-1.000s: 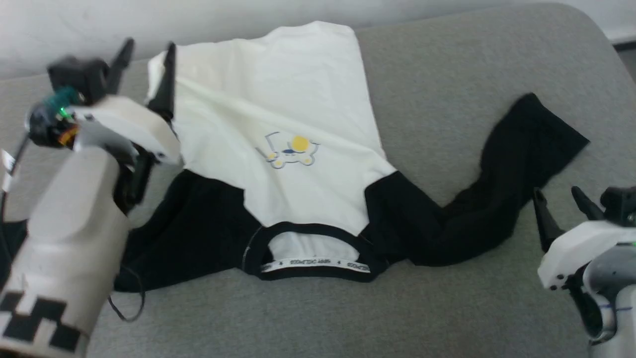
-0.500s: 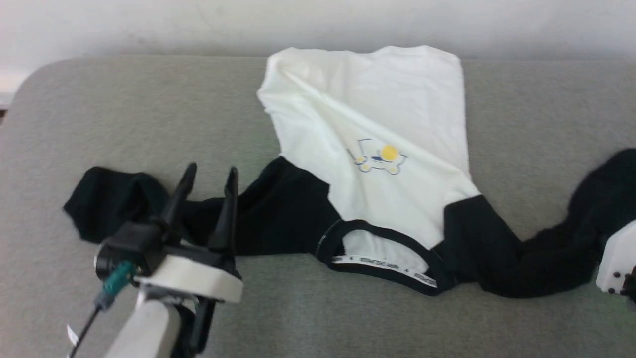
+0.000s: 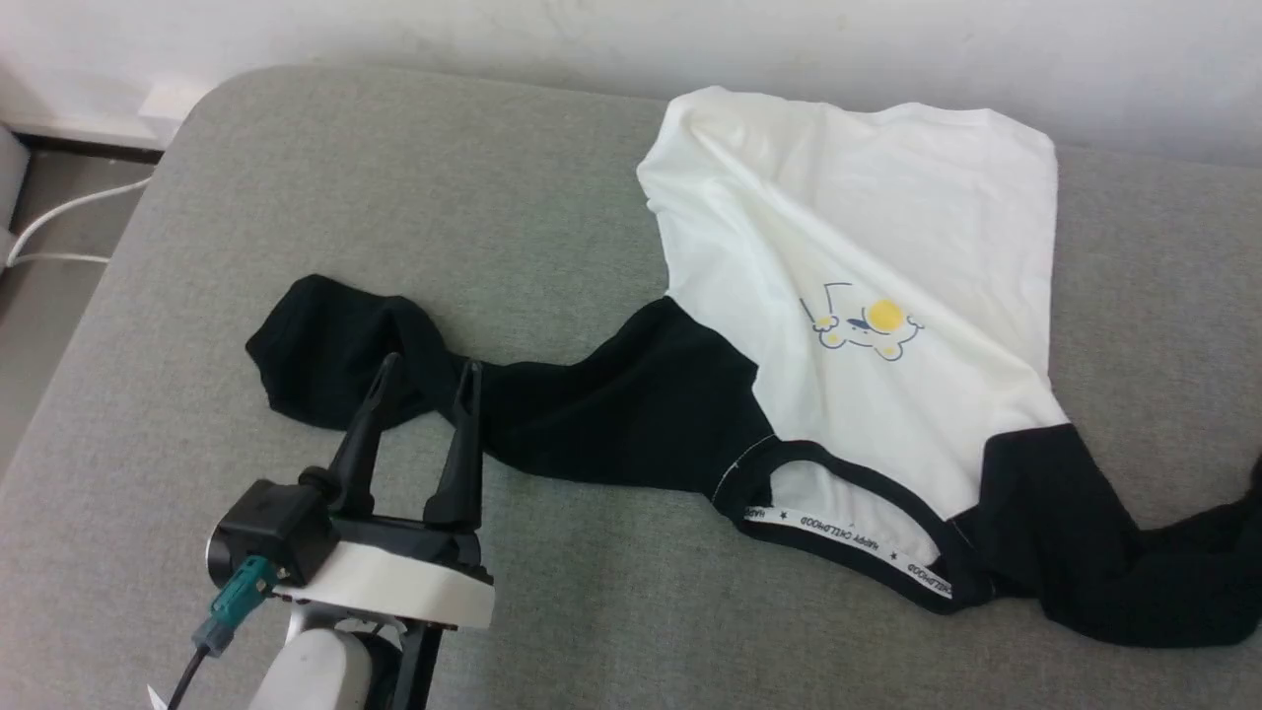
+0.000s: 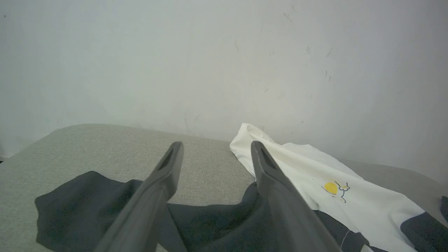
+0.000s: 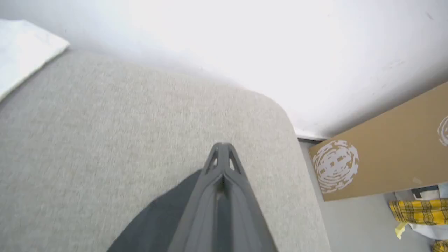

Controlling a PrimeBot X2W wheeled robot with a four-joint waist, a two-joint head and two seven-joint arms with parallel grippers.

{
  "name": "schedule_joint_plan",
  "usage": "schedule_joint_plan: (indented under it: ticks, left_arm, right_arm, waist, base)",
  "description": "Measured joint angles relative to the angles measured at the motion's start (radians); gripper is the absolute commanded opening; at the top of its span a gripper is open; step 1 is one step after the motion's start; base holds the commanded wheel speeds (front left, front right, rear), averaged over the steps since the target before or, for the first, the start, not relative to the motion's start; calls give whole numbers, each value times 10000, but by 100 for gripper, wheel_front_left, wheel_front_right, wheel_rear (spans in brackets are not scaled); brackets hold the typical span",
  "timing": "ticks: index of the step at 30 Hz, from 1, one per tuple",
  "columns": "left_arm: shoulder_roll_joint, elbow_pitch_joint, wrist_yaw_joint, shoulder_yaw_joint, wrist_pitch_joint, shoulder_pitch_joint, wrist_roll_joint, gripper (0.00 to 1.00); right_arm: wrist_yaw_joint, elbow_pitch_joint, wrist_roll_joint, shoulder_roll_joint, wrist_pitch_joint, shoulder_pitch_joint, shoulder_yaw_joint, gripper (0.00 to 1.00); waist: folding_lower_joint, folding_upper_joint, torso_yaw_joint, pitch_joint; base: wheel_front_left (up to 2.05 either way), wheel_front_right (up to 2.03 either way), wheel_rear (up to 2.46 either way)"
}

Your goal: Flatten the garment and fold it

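Left gripper point(image 3: 431, 363) splayed, right gripper point(image 5: 223, 147) closed

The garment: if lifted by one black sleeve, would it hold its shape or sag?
Likely floppy: the garment lies creased, its sleeve bunched on the grey cushion. Probably light, since the thin cloth shows folds. Pushed, it would likely wrinkle on that textured surface rather than slide.

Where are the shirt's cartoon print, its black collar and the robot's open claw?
cartoon print point(image 3: 868, 330), head view, middle of the drawing.
black collar point(image 3: 836, 527), head view, its lettered band.
left gripper point(image 3: 431, 363), head view, midway between its fingertips.
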State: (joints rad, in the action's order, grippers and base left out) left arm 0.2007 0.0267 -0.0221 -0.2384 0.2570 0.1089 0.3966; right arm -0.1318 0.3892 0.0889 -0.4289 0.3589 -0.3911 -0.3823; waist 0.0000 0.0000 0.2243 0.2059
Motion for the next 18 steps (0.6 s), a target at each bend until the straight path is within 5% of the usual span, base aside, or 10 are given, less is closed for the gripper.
schedule_joint_plan:
  ticks: [8,9,10,18]
  left_arm:
    - [-428,-159,437,286,0,3,-332,100]
    - [-453,-174,487,341,0,-3,-384,100]
    - [-483,-207,499,393,0,-10,-412,100]
    - [-713,-481,825,627,0,-216,-640,100]
  right_arm:
    - [0,1325,244,-35,127,-827,-102,4]
    - [-2,1471,182,50,270,-790,-127,63]
    - [-2,1620,46,136,433,-764,-190,100]
    - [0,1480,-681,267,2920,-359,-165,100]
  waist:
    - [0,0,401,129]
    - [1,0,406,145]
    - [2,0,401,147]
    - [0,0,279,32]
  base:
    - [0,0,0]
    - [0,0,0]
    - [0,0,0]
    - [0,0,0]
